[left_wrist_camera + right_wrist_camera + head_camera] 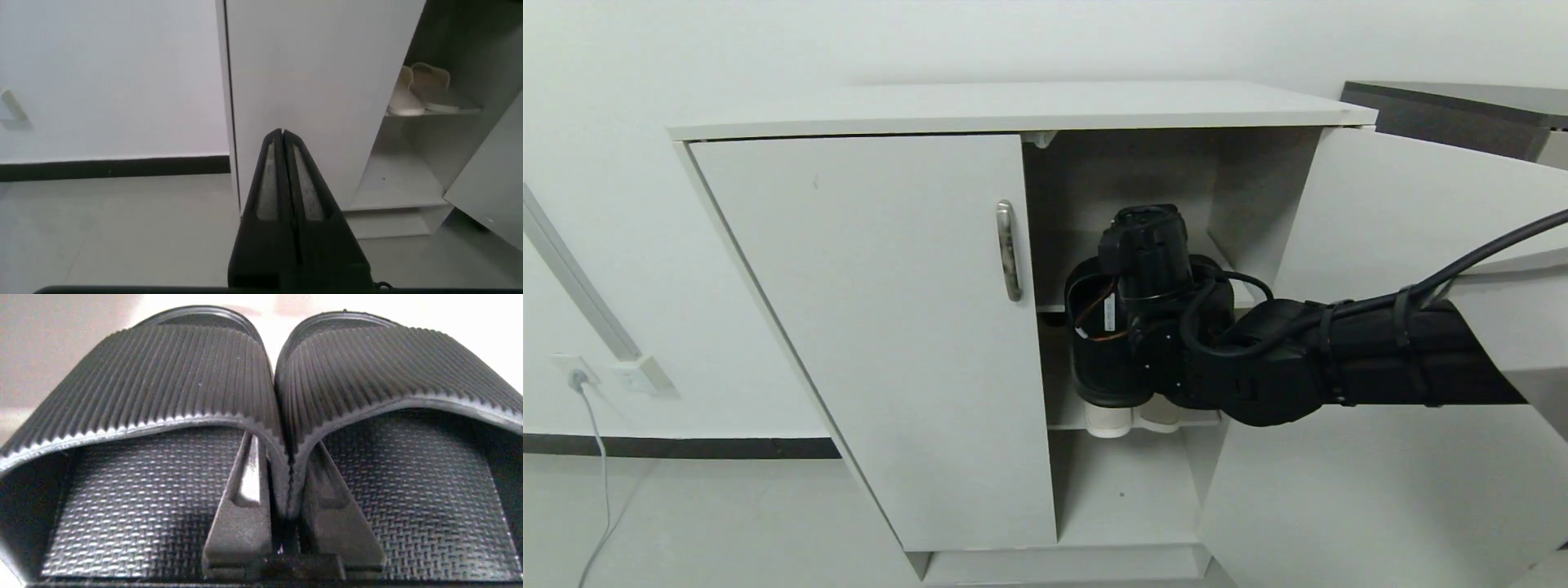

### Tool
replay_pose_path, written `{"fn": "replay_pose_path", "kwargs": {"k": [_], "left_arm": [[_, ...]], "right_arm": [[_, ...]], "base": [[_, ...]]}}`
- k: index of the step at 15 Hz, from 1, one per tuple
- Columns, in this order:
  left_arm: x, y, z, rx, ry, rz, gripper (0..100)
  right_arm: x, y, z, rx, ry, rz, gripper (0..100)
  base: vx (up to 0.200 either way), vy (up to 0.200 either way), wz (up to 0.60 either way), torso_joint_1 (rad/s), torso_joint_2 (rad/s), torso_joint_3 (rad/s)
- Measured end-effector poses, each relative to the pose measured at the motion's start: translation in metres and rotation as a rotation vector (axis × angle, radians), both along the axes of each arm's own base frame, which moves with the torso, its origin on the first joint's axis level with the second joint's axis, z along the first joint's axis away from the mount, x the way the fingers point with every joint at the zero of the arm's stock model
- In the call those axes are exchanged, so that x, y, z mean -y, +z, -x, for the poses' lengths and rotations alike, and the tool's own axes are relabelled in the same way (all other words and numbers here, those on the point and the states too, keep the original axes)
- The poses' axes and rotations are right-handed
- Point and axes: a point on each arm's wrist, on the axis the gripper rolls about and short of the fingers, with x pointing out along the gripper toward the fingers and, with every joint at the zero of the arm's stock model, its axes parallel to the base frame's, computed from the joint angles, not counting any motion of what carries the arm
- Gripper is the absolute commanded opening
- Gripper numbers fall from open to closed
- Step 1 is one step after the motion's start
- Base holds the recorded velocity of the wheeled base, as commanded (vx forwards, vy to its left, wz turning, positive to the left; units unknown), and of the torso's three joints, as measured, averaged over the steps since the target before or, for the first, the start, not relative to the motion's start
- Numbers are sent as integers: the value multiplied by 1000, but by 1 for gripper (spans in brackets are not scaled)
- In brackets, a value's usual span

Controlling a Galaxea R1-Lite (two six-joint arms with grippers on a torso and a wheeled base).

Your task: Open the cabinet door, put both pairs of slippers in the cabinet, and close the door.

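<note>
Standing wide open toward the robot's right, the right door leaves that half of the white cabinet exposed. The opening is bounded on its other side by the edge of the closed left door, whose single metal handle sits just beside that edge. The right arm crosses in front of the open door and holds the black slippers in the opening, close to the closed door's edge and just above the white slippers; how deep inside they are cannot be told. In the right wrist view the right arm's fingers sit one inside each black slipper, pinching the two touching inner strap walls between them. The left arm's fingers are pressed together on nothing, well above the floor and apart from the closed door. Counted — two black slippers, two white ones side by side on a shelf, two doors.
</note>
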Motion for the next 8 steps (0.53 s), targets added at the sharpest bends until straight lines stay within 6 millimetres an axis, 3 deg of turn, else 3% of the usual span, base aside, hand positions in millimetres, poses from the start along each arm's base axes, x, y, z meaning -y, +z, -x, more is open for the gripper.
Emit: {"fn": "replay_pose_path", "kwargs": {"k": [2, 8], "left_arm": [[0, 0, 0, 0, -1, 0, 0], [0, 0, 0, 1, 0, 2, 0]], "right_arm": [[0, 0, 1, -1, 1, 1, 0], [-1, 0, 2, -11, 50, -9, 0]], "base": [[200, 0, 0, 0, 2, 5], [0, 0, 0, 0, 0, 0]]}}
